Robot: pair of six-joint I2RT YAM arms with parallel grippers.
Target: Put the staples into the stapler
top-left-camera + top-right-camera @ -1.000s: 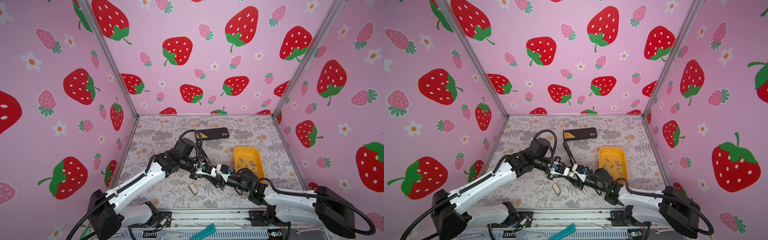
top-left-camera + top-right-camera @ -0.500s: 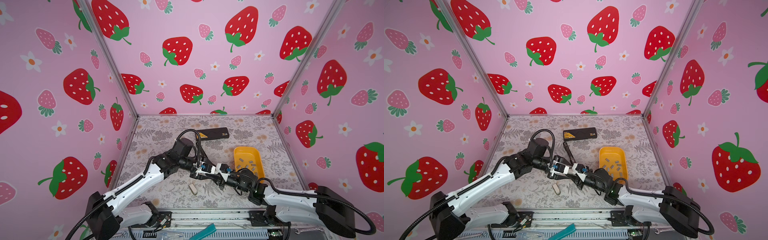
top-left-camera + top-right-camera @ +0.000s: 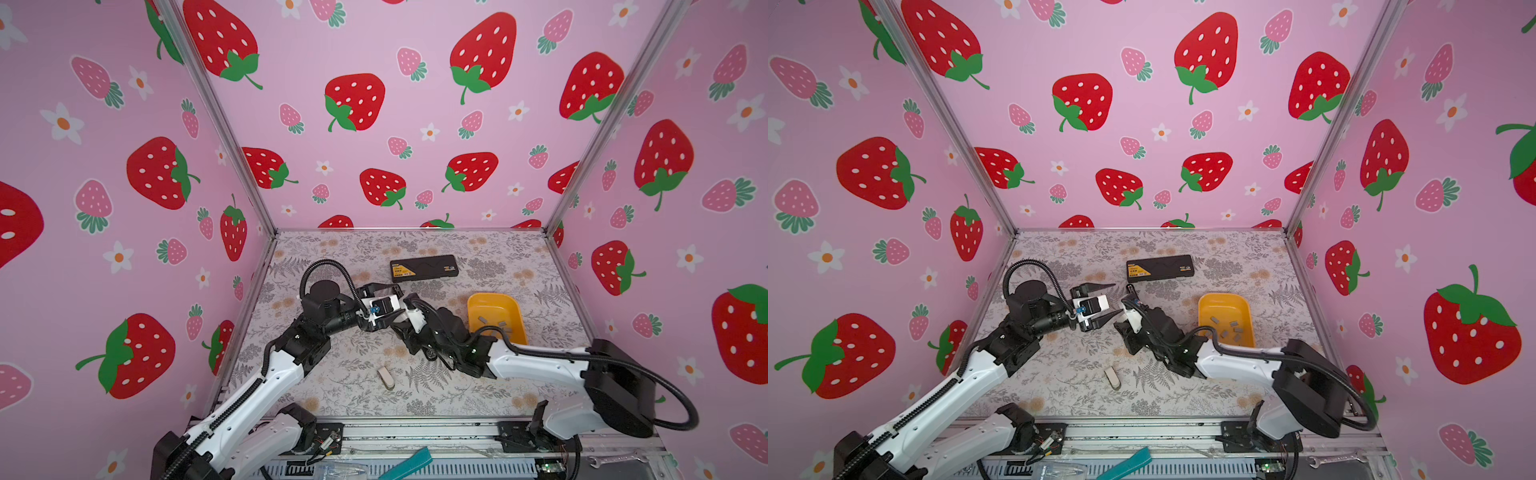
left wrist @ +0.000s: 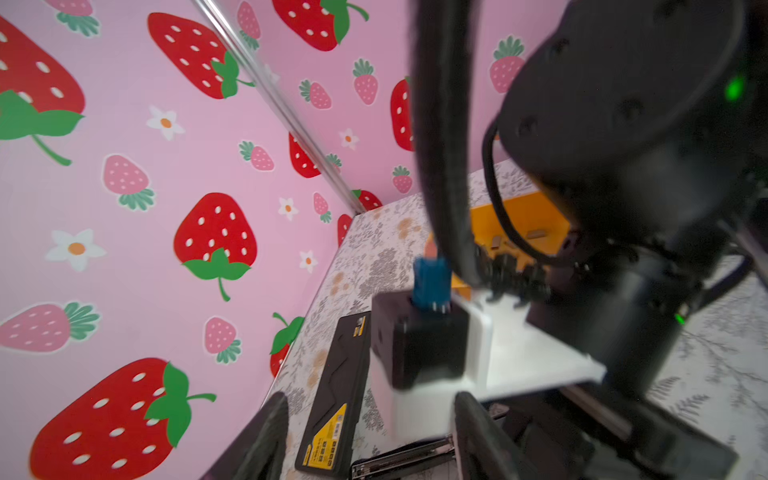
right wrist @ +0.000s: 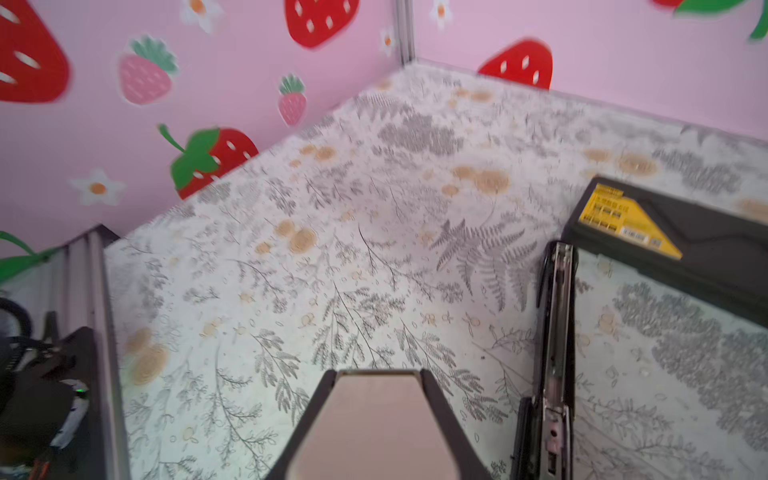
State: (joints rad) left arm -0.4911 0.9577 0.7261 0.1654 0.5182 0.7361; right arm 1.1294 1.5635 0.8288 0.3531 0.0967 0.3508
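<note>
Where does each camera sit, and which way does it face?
Both top views: high at the front, looking down at the table; left arm and right arm show.
Left wrist: on the left arm, facing the right arm, black box and yellow tray; left gripper shows.
Right wrist: on the right arm, facing the far left corner and stapler; right gripper shows.
Shared: all show the black box.

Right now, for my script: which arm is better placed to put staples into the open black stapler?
Right, probably: the right gripper grips a flat pale strip beside the open rail of the black stapler; the left gripper is open.
</note>
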